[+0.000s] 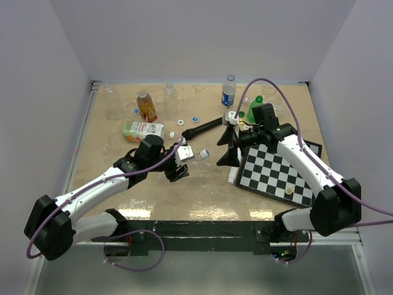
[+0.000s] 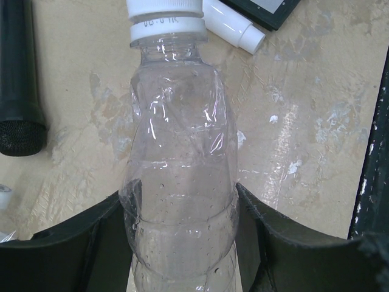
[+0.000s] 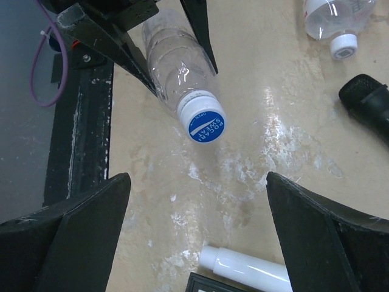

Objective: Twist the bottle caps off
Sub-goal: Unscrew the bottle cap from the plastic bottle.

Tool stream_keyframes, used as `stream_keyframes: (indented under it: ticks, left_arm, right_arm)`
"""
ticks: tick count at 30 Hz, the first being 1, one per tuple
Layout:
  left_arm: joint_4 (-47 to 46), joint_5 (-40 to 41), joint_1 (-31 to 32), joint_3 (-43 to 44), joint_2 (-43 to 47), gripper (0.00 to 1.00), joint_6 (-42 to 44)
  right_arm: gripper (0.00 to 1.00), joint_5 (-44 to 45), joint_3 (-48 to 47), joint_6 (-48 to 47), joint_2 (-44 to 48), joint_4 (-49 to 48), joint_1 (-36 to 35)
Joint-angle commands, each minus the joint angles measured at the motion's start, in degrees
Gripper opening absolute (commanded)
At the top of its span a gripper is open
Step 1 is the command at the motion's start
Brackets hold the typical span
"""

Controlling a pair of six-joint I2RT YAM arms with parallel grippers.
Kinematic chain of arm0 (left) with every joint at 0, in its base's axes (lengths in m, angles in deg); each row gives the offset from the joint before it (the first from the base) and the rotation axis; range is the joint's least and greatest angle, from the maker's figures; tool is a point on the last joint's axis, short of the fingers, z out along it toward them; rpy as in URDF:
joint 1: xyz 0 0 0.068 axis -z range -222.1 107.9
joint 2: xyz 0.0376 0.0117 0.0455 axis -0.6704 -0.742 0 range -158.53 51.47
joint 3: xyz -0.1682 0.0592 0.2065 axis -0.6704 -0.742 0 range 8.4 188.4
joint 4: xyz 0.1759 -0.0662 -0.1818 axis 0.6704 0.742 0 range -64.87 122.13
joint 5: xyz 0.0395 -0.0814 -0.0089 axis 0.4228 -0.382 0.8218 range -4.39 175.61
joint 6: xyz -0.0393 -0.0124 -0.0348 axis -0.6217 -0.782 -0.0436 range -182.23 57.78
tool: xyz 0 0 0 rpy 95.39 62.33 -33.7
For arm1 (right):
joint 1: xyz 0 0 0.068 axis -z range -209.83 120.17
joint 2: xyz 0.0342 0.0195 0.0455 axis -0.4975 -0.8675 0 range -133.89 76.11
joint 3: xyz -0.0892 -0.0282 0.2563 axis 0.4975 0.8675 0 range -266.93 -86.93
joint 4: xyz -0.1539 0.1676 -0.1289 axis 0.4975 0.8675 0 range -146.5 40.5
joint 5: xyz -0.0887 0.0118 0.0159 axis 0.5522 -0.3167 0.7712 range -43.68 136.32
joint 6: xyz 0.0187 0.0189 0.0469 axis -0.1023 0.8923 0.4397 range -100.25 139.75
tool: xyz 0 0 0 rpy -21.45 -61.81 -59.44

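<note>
My left gripper (image 1: 183,160) is shut on a clear, crumpled bottle (image 1: 189,153) and holds it lying level above the table. Its fingers (image 2: 97,237) press the bottle's body (image 2: 179,152) from both sides. The bottle cap (image 2: 164,11) sits on the neck; it has white sides and a blue top (image 3: 206,125). That cap (image 1: 204,153) points toward my right gripper (image 1: 225,149). My right gripper (image 3: 200,210) stands wide open a short way in front of the cap, touching nothing.
A white tube (image 3: 249,267) and a chessboard (image 1: 279,169) lie under the right gripper. A black microphone (image 1: 202,129) lies behind. Another capped bottle (image 3: 337,18) lies nearby. Several bottles, including an amber one (image 1: 146,106), and loose caps (image 1: 195,118) stand at the back.
</note>
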Motion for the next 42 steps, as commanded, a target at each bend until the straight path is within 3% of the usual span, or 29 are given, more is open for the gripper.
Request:
stream_keyframes:
  ticks: [1, 7, 16, 33, 37, 42]
  left_arm:
    - [-1.2, 0.3, -0.3, 0.6, 0.8, 0.11, -0.7]
    - [-1.2, 1.2, -0.2, 0.6, 0.9, 0.11, -0.7]
    - [-1.4, 2.0, -0.2, 0.6, 0.6, 0.11, -0.6]
    - [-1.3, 2.1, -0.2, 0.6, 0.7, 0.11, -0.7]
    - [-1.3, 2.0, -0.3, 0.7, 0.7, 0.11, -0.7]
    - [-1.3, 1.9, -0.3, 0.6, 0.7, 0.11, -0.6]
  right_arm:
    - [0.98, -3.0, -4.1, 3.2, -1.4, -0.3, 0.1]
    - [0.98, -0.8, -10.5, 3.6, -7.4, 5.5, 0.1]
    - [0.98, -1.0, -11.2, 8.6, -9.3, 2.3, 0.0]
    - [0.81, -1.6, -13.9, 11.8, -13.5, 1.0, -5.9]
    - [0.69, -2.4, -14.1, 11.5, -13.6, 1.0, -5.9]
    - [0.40, -3.5, -14.5, 10.3, -14.5, 1.8, -5.9]
